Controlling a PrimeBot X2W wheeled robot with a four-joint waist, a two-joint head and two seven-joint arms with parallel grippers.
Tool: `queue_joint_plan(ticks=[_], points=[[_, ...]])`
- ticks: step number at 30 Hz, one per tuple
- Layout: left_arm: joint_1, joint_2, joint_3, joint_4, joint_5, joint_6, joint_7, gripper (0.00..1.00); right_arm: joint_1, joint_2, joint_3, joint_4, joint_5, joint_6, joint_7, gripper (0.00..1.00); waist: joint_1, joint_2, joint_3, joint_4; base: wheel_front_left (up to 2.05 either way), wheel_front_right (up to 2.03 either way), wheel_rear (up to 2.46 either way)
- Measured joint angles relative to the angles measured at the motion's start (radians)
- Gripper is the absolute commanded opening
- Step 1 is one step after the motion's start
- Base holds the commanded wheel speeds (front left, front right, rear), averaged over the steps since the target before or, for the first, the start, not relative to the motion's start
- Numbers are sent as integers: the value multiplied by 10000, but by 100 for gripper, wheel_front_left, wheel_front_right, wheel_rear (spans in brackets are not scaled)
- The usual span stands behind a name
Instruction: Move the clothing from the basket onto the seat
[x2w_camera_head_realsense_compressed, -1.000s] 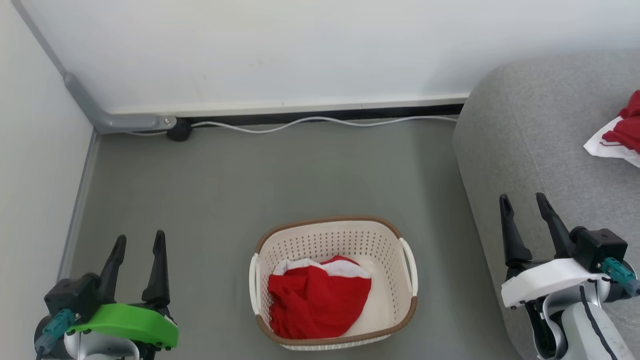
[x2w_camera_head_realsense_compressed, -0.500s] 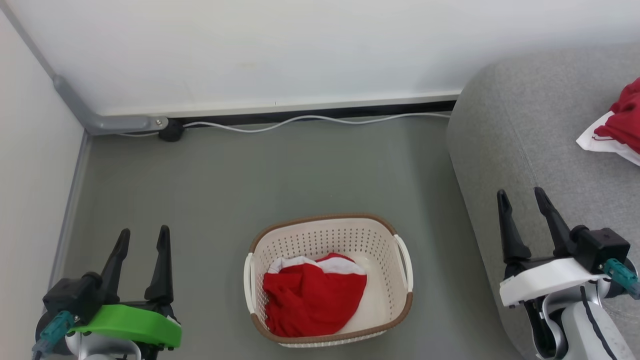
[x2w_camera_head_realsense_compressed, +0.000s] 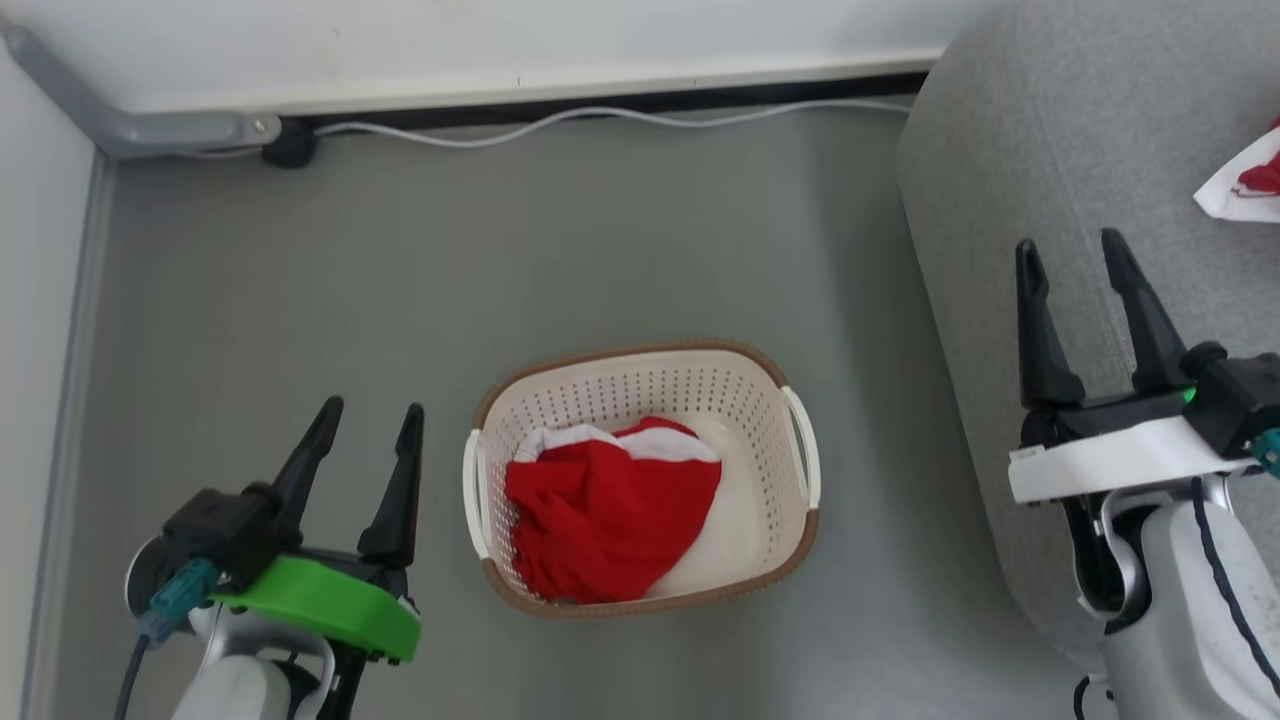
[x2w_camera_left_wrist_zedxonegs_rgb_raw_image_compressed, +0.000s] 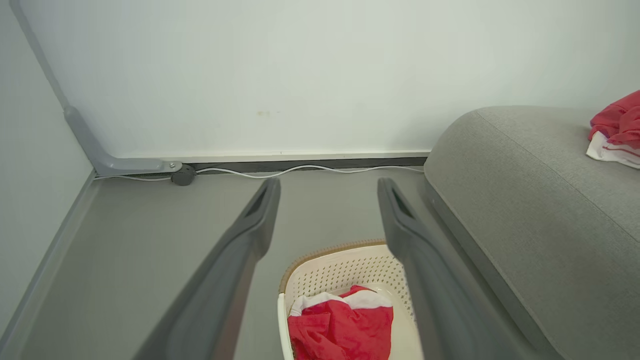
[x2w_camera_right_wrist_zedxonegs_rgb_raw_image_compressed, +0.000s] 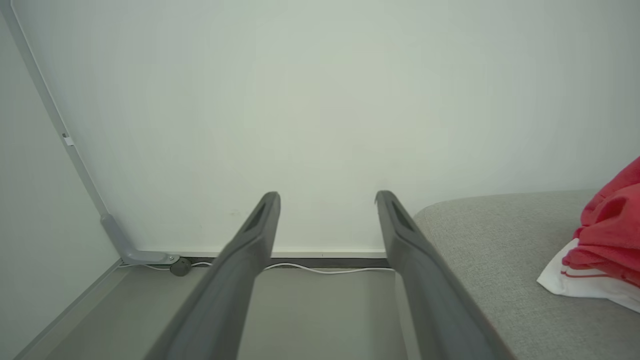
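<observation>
A crumpled red garment with white trim lies in the cream perforated basket on the floor; the left wrist view shows the same garment in the basket. A second red garment with white trim rests on the grey seat at the right edge, also visible as the garment on the seat. My left gripper is open, just left of the basket, holding nothing. My right gripper is open and empty over the seat's front edge.
A white cable runs along the dark baseboard at the back wall, passing behind a dark round foot at the end of a grey leg. A wall closes the left side. Grey-green floor spreads between basket and wall.
The head camera has tilted down and shifted, so the wall, basket and seat sit higher in the picture. Both grippers stay open; the left one now stands nearer the basket.
</observation>
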Motion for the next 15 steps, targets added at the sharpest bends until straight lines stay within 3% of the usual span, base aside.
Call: queue_joint_plan(ticks=[15], points=[[-2029, 268, -959, -558, 999, -213, 1310, 100, -1479, 40, 17, -656, 25, -165, 0, 100, 0, 0, 2084, -273, 0, 0, 0]])
